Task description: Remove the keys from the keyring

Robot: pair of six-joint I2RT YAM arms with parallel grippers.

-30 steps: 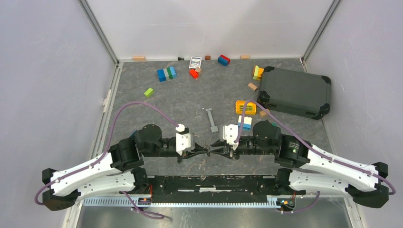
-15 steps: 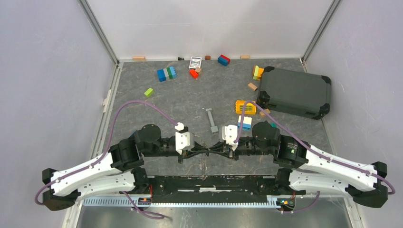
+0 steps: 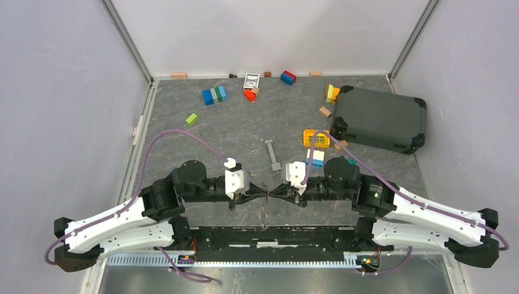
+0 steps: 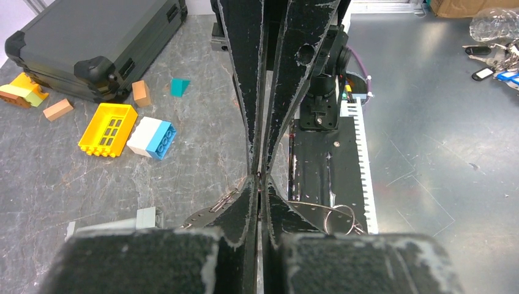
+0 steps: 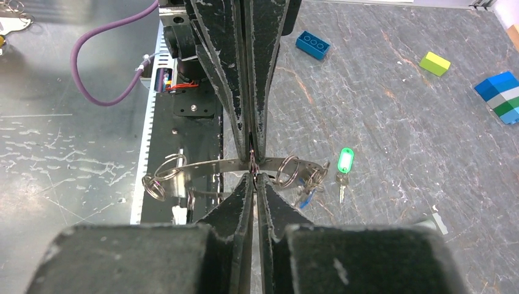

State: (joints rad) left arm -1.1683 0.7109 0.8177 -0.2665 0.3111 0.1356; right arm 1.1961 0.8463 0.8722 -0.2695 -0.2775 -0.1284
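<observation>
In the right wrist view the right gripper (image 5: 254,177) has its own blurred fingers (image 5: 235,208) across the middle of the keyring (image 5: 208,166), so whether the tips press it cannot be told. The keys (image 5: 308,187), at 3 o'clock from those tips, overlap too much to count. A brick (image 5: 503,98) is cut off at the 3 o'clock edge. In the left wrist view the left gripper (image 4: 260,184) hides the keyring's middle. The case (image 4: 92,37) runs off at 11 o'clock and a pile of tags (image 4: 494,58) at 2 o'clock. From above, the keyring is too small to make out.
</observation>
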